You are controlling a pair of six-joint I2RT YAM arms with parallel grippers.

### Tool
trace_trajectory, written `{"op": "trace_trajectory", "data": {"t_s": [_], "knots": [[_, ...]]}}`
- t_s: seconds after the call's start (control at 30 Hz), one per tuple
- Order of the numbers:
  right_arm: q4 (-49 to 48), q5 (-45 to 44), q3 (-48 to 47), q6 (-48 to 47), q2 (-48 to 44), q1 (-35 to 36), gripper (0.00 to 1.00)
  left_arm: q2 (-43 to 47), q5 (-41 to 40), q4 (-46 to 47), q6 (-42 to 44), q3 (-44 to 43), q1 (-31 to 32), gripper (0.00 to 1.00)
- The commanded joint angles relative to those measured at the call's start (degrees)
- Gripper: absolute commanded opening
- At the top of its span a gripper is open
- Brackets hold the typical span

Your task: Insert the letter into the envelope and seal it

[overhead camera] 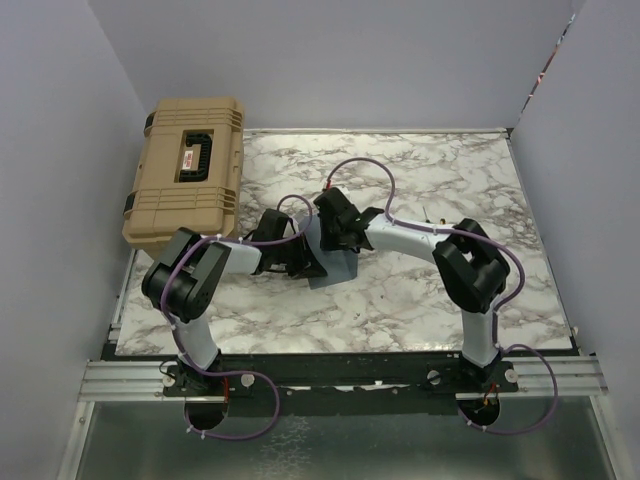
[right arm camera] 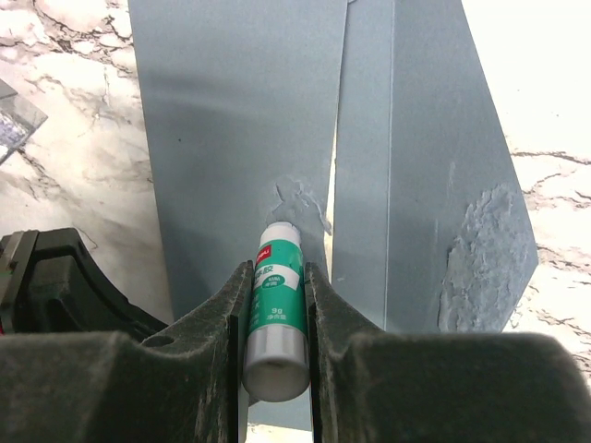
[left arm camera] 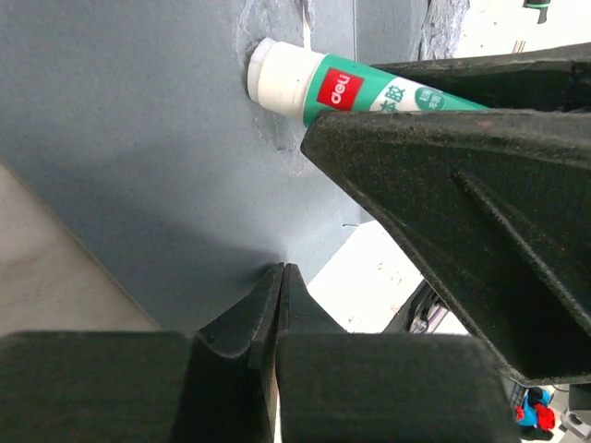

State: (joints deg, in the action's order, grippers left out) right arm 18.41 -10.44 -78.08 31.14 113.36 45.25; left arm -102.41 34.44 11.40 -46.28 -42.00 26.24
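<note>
The slate blue-grey envelope (overhead camera: 338, 266) lies mid-table between both grippers, its flap open (right arm camera: 434, 166). My right gripper (right arm camera: 277, 268) is shut on a green and white glue stick (right arm camera: 275, 305). The stick's white tip presses on the envelope's panel (left arm camera: 138, 138) beside a wrinkled glue smear (right arm camera: 300, 198). A second smear shows on the flap (right arm camera: 480, 249). My left gripper (left arm camera: 283, 269) is shut, its tips pressing on the envelope by its near edge. The glue stick (left arm camera: 314, 83) and a right finger (left arm camera: 462, 231) also show in the left wrist view. The letter is hidden.
A big tan hard case (overhead camera: 187, 170) with a black handle sits at the back left corner. The marble tabletop (overhead camera: 450, 180) is closed in by grey walls on three sides. The two arms meet at the table's middle, left gripper (overhead camera: 298, 260), right gripper (overhead camera: 340, 240).
</note>
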Motion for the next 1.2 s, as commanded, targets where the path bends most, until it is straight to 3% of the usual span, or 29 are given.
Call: {"op": "trace_trajectory", "data": {"t_s": [0.0,0.33,0.57,0.87,1.17], "knots": [[6.46,-0.40,3.86,0.90,0.37,-0.37,0.00,-5.06,-9.04,-8.50,4.08,2.17,-0.44,0.00],[6.12,10.07,10.95,-1.91,-3.02,-0.08,0.01,-5.50,-10.01,-7.47,1.72,1.30,-0.43,0.00],[4.15,1.86,7.85,-0.37,0.98,-2.10,0.01,-5.34,-10.01,-7.57,1.89,1.95,-0.41,0.00],[2.87,0.45,4.49,0.66,2.90,-3.78,0.01,-6.03,-9.65,-7.47,1.90,1.62,-0.41,0.00],[2.52,11.37,13.68,-1.60,-2.90,-3.36,0.00,-6.40,-9.67,-7.45,1.55,1.10,-0.46,0.00]]}}
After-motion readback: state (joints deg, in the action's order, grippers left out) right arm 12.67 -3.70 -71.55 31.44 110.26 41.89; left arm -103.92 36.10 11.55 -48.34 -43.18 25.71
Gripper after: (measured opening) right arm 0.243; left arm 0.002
